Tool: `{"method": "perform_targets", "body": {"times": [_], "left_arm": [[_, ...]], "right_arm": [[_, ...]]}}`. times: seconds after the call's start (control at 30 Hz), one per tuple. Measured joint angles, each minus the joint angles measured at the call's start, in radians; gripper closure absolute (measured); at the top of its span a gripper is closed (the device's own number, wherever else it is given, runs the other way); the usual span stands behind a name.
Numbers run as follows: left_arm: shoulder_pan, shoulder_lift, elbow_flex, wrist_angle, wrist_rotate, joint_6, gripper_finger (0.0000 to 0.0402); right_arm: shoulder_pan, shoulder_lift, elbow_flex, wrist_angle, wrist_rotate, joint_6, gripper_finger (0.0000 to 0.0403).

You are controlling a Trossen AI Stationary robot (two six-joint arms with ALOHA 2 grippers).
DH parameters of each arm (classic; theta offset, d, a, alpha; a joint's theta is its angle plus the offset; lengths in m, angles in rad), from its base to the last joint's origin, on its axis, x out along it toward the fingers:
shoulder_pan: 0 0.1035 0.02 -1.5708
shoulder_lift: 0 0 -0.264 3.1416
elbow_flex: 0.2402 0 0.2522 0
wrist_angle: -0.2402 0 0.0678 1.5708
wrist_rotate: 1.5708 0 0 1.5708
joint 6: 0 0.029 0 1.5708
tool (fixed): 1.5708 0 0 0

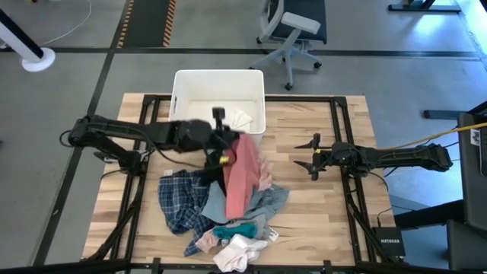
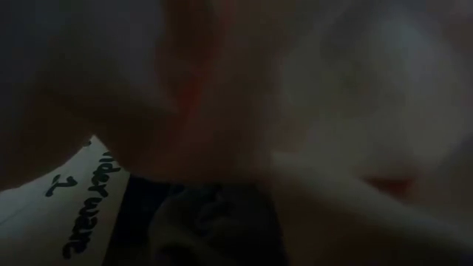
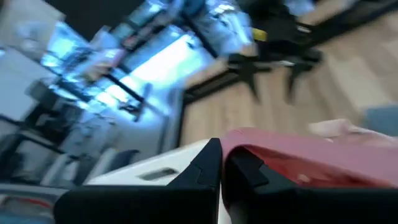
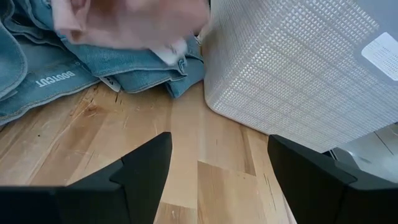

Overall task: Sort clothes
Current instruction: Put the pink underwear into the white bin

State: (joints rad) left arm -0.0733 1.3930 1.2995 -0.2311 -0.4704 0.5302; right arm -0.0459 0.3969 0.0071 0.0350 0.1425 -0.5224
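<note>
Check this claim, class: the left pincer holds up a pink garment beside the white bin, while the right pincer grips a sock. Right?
One slip: the right pincer is open and empty over bare table, as the high view shows. The left pincer does hold the pink garment beside the white bin.

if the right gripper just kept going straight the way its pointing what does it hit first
Probably the pink garment hanging from the left gripper. The open right gripper points across bare table toward the clothes pile, with the white bin just beside that line; depth is unclear.
</note>
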Motion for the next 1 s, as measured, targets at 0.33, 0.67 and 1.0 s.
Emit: {"method": "perform_targets", "body": {"times": [0.33,0.67,1.0], "left_arm": [[0.165,-0.087,0.0,0.217,0.002,0.074,0.0399],[0.356,-0.181,0.0,0.371,0.002,0.103,0.0398],[0.586,-0.199,0.0,0.337,0.01,0.0,0.0397]], "right_arm": [[0.0,0.0,0.0,0.0,0.0,0.0,0.0117],[0.0,0.0,0.0,-0.001,0.0,0.0,0.0117],[0.0,0.0,0.0,-0.002,0.0,0.0,0.0117]]}}
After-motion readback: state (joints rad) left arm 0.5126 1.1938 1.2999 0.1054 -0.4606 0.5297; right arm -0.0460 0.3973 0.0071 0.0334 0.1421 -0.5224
